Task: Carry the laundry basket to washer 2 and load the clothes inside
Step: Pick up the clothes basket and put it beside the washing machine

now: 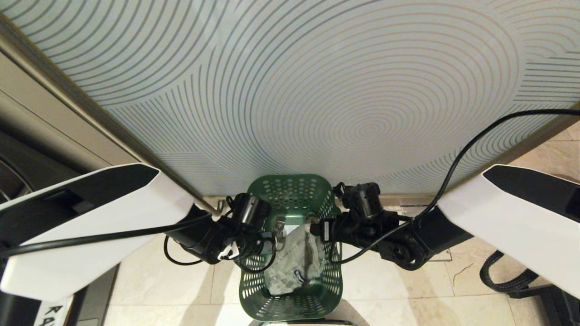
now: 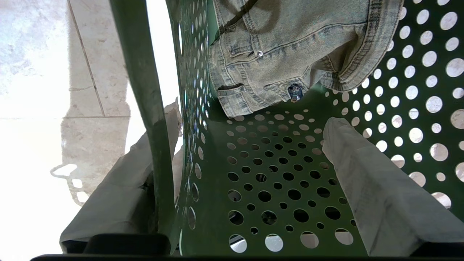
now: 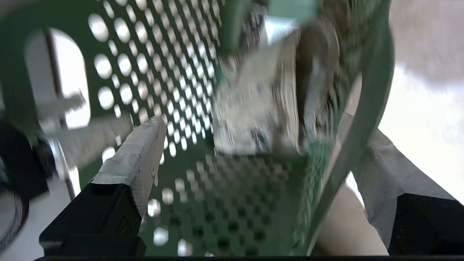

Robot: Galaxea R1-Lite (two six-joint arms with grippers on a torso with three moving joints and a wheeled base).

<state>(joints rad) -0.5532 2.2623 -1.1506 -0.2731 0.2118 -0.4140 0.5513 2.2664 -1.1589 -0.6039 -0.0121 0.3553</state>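
While both arms crowd it, the green basket [image 1: 292, 194] shows only partly. Left tool [image 2: 250, 159] and right tool [image 3: 253, 152] gape, each straddling a rim. Blur hides the jeans [image 2: 290, 47] at 12 o'clock in the right wrist view.

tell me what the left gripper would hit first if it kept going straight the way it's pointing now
Most likely the green laundry basket itself. The left gripper is open astride the basket's rim, one finger inside and one outside, pointing down into it. Straight on it would meet the perforated wall or floor, with the denim garment just beyond; depth is unclear.
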